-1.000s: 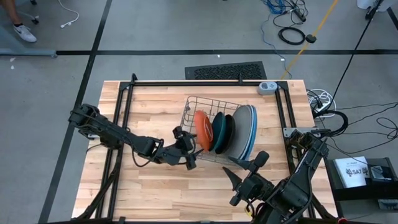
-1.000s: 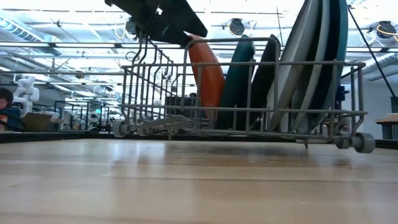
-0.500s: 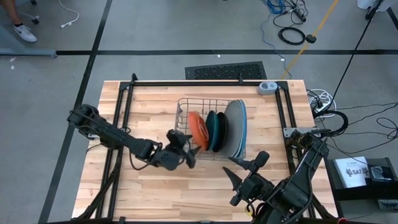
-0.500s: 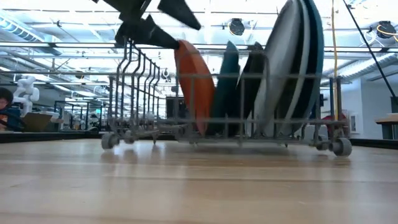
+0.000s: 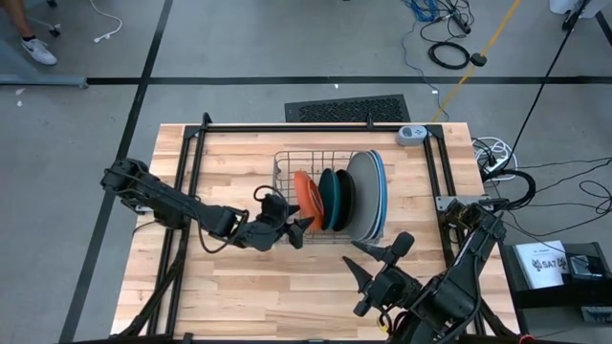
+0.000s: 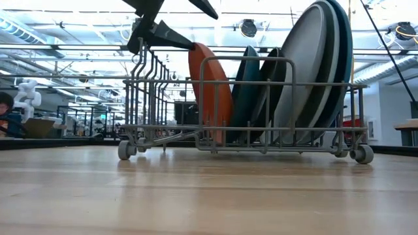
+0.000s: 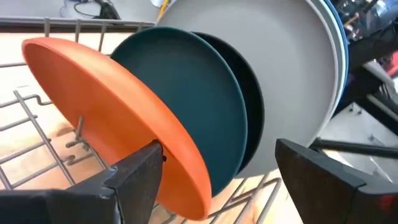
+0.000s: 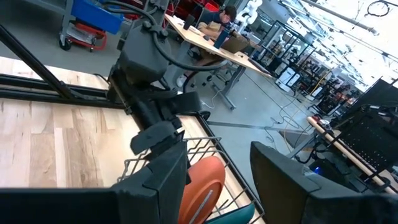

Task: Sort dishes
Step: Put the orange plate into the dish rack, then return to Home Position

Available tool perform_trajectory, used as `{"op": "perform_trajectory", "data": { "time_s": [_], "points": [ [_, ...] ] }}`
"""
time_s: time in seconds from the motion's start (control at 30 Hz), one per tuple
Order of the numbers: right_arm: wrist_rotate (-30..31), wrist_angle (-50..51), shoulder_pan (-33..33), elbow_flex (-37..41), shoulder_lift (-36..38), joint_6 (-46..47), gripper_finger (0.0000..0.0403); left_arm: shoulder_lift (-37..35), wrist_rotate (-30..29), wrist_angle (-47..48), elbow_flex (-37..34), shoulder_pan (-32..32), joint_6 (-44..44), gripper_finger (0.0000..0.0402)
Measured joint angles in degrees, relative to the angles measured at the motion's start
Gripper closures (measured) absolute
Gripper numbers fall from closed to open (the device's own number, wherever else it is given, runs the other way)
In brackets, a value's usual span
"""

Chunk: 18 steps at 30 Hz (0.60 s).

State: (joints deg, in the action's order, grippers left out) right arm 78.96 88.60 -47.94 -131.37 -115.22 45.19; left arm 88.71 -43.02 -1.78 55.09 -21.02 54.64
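- Dishes stand on edge in a wire dish rack [image 5: 285, 170] near the far edge of the wooden table [image 5: 239, 296], toward its right side.
- From the rack's left they run: orange plate [image 5: 307, 200], dark teal plate [image 5: 329, 198], black plate [image 5: 343, 199], then the large grey plate [image 5: 360, 194].
- Behind the grey one sit the pale blue plate [image 7: 336, 59] and the medium blue plate [image 5: 383, 196], showing only as thin rims, so their order is likely but hard to confirm.
- Left gripper [image 5: 298, 227] hangs over the rack's near left corner with its fingers [image 7: 140, 174] spread wide apart, holding nothing; one fingertip is just beside the orange plate's rim.
- Right gripper [image 5: 373, 259] waits by the rack's near right corner, its fingers parted and empty, high above the table.
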Motion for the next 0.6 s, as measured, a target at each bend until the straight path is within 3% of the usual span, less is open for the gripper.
{"op": "perform_trajectory", "data": {
  "time_s": [0.17,0.3,0.6],
  "points": [
    [-1.31,-0.1,0.02,0.0,0.0,0.07,0.0234,0.07,2.01,0.03,-0.12,-0.11,-3.34,0.0093],
    [-1.31,-1.09,0.02,0.0,0.0,-0.36,0.0234,0.24,3.79,-4.4,-0.36,-1.04,-11.46,0.009],
    [-1.31,-4.48,0.02,0.0,0.0,-4.04,0.0234,0.44,6.21,-1.91,0.46,-3.25,-21.15,0.0045]
  ]
}}
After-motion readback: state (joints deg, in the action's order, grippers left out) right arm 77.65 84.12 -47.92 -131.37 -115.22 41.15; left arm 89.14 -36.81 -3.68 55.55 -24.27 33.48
